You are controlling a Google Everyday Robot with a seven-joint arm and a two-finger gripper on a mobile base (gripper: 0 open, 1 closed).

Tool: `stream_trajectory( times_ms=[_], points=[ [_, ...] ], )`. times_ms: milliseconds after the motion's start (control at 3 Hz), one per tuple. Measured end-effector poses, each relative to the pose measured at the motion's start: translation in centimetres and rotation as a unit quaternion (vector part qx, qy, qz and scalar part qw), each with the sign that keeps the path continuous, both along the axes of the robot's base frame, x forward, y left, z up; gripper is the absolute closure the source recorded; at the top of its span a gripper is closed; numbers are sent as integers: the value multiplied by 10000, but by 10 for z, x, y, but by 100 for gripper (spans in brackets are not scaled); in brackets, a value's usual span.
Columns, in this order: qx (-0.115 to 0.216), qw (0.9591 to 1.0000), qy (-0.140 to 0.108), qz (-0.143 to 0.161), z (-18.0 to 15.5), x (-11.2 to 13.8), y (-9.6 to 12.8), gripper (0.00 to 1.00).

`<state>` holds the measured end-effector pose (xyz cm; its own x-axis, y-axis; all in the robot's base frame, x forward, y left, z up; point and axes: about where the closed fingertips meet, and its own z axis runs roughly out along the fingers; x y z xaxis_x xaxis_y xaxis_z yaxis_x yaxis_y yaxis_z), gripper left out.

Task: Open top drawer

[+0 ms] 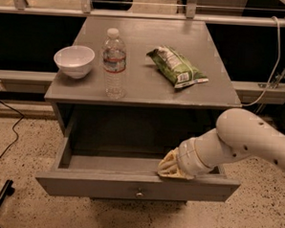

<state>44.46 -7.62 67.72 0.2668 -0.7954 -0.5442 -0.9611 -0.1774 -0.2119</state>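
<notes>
The top drawer [81,185] of the grey cabinet stands pulled far out toward me, its inside bare, with a small round metal knob [139,194] at the centre of its long front. My gripper [169,168] reaches in from the right on a white arm [246,140] and sits inside the drawer against the back of its front panel, right of centre. The drawers below are hidden under the open one.
On the cabinet top [202,66] stand a white bowl [74,60] at the left, a clear water bottle [114,62] near the front, and a green snack bag [177,67] at the right. A speckled floor lies around, with a black cable [7,142] at the left.
</notes>
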Motion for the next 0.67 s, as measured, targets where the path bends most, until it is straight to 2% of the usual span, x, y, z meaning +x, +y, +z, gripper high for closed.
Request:
stream_trajectory(
  times_ms=[333, 667],
  points=[
    [188, 9997, 100, -83, 1, -8, -2, 100],
    [188, 9993, 113, -296, -9, 7, 9, 100]
  ],
)
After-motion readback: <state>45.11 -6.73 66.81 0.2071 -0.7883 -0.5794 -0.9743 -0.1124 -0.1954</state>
